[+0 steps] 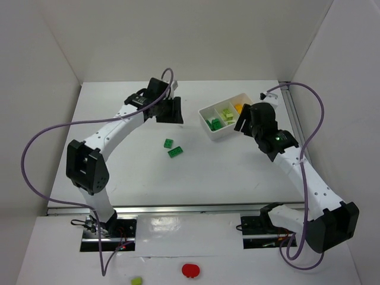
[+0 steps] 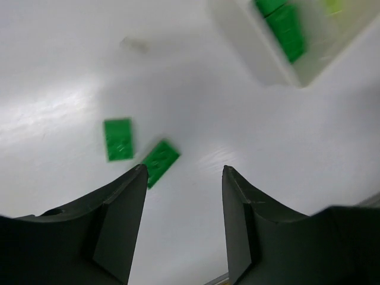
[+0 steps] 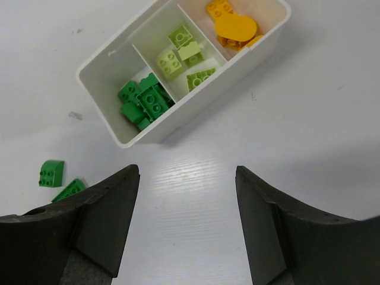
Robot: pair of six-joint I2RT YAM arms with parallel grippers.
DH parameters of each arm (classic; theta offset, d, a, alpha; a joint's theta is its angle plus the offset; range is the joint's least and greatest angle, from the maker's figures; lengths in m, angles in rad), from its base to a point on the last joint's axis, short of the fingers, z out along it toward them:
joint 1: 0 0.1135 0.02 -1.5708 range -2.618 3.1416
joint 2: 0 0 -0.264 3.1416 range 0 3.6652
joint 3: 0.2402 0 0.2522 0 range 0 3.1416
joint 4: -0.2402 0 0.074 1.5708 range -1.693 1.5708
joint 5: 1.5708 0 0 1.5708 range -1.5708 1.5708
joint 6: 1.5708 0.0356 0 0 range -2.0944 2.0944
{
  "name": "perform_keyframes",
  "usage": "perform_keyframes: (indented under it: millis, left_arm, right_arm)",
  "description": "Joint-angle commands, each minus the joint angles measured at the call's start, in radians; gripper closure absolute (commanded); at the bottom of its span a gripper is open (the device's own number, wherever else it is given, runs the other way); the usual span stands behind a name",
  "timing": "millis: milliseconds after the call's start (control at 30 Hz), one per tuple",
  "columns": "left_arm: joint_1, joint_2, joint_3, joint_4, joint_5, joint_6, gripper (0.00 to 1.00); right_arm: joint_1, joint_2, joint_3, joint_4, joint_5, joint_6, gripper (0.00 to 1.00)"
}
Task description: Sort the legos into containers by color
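Note:
The white tray [image 1: 217,135] has three compartments: dark green bricks [image 3: 142,101], lime bricks [image 3: 178,56] and orange bricks [image 3: 234,27]. Two dark green bricks lie loose on the table, one [image 1: 169,143] beside the other [image 1: 176,152]; they also show in the left wrist view [image 2: 119,139] [image 2: 159,160] and the right wrist view [image 3: 51,173] [image 3: 69,189]. My left gripper [image 1: 170,111] is open and empty, above the table left of the tray. My right gripper [image 1: 244,122] is open and empty, at the tray's right side.
A red round thing [image 1: 190,271] and a lime blob [image 1: 136,280] sit on the front ledge. White walls enclose the table on the left, back and right. Purple cables loop off both arms.

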Motion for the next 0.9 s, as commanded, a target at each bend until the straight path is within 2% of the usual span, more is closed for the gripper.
perform_keyframes:
  millis: [0, 167, 400, 567, 767, 867]
  left_arm:
    - [0.042, 0.003, -0.179, -0.013, -0.124, 0.004, 0.38]
    - [0.051, 0.014, -0.263, 0.03, -0.184, -0.014, 0.36]
    - [0.062, 0.094, -0.263, 0.057, -0.142, -0.024, 0.29]
    - [0.071, 0.175, -0.212, 0.067, -0.11, -0.024, 0.25]
    - [0.071, 0.25, -0.157, 0.056, -0.133, -0.044, 0.25]
    - [0.071, 0.288, -0.134, 0.041, -0.18, -0.044, 0.29]
  right_arm:
    - [0.002, 0.012, -0.02, 0.06, -0.045, 0.0, 0.27]
    - [0.031, 0.044, -0.02, 0.071, -0.054, 0.011, 0.27]
    - [0.041, 0.044, -0.02, 0.071, -0.045, 0.011, 0.27]
    - [0.041, 0.044, -0.02, 0.071, -0.045, 0.011, 0.27]
    - [0.041, 0.054, -0.02, 0.071, -0.054, 0.011, 0.27]
    - [0.041, 0.054, -0.02, 0.062, -0.045, 0.011, 0.27]
